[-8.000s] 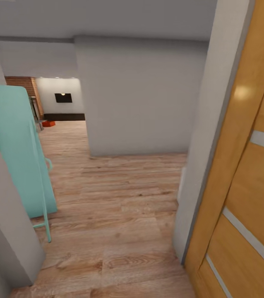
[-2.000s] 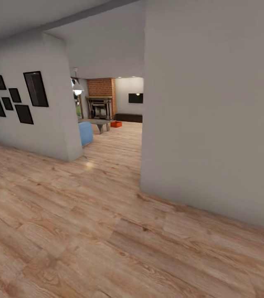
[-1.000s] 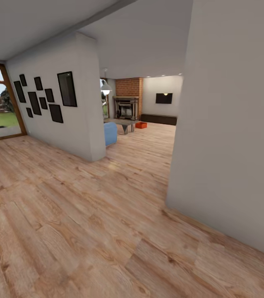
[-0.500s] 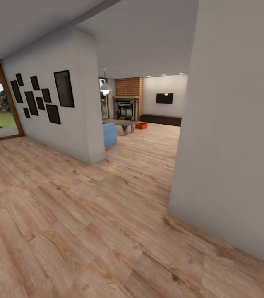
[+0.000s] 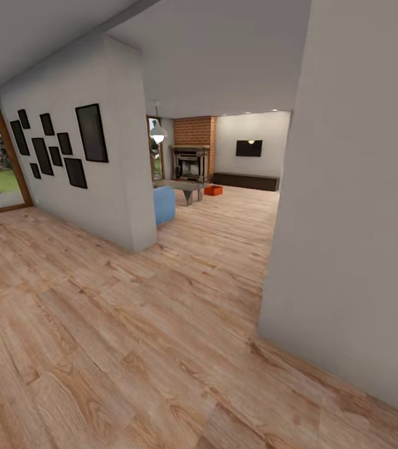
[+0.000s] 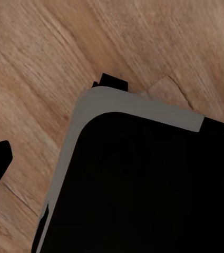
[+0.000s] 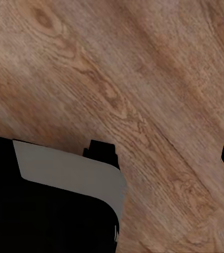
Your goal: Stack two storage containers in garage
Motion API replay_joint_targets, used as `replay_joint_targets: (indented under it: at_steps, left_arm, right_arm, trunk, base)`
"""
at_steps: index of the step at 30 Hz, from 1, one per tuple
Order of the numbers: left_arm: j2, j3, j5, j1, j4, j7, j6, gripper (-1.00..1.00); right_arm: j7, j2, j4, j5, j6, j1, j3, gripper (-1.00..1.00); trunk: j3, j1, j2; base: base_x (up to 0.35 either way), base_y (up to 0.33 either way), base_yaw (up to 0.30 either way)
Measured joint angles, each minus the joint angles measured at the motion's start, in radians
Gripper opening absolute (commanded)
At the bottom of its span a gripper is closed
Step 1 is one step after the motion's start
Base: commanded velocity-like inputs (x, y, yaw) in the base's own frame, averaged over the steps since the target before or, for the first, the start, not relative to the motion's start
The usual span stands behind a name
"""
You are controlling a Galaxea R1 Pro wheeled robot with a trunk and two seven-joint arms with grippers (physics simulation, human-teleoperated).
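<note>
We see a wide light wood plank floor (image 5: pixel 130 324) with clear grain, running between plain matte grey walls (image 5: pixel 361 206); the left one carries dark rectangular frames (image 5: pixel 92 133). Far ahead lies the living room, with its brick fireplace (image 5: pixel 191 159), a blue sofa end (image 5: pixel 165 204) and a low table (image 5: pixel 185 186). One storage container (image 5: pixel 213 190), a small orange-red box shape, sits on the planks just beside that table. Whether our grippers are clenched or released, we cannot tell: both wrist views show planks and a dark, grey-edged body.
</note>
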Motion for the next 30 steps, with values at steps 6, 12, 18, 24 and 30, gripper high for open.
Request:
replay_joint_targets:
  at_steps: [6, 12, 18, 24, 30]
  left_arm:
    - [0.0, 0.0, 0.0, 0.0, 0.0, 0.0, 0.0, 1.0]
    - [0.001, 0.0, 0.0, 0.0, 0.0, 0.0, 0.0, 1.0]
    - [0.001, 0.0, 0.0, 0.0, 0.0, 0.0, 0.0, 1.0]
    - [0.001, 0.0, 0.0, 0.0, 0.0, 0.0, 0.0, 1.0]
    - [0.0, 0.0, 0.0, 0.0, -0.001, 0.0, 0.0, 1.0]
  right_arm:
    - [0.0, 0.001, 0.0, 0.0, 0.002, 0.0, 0.0, 1.0]
    - [0.0, 0.001, 0.0, 0.0, 0.001, 0.0, 0.0, 1.0]
    - [0.0, 0.0, 0.0, 0.0, 0.0, 0.0, 0.0, 1.0]
    - [0.0, 0.0, 0.0, 0.0, -0.001, 0.0, 0.0, 1.0]
    - [0.001, 0.0, 0.0, 0.0, -0.001, 0.0, 0.0, 1.0]
  trunk:
    - [0.0, 0.0, 0.0]
    - [0.0, 0.0, 0.0]
    - [0.0, 0.0, 0.0]
    - [0.0, 0.0, 0.0]
    - [0.0, 0.0, 0.0]
  base:
    - [0.334, 0.0, 0.0]
    - [0.333, 0.0, 0.082]
    - [0.333, 0.0, 0.247]
    - [0.333, 0.0, 0.258]
    - [0.333, 0.0, 0.063]
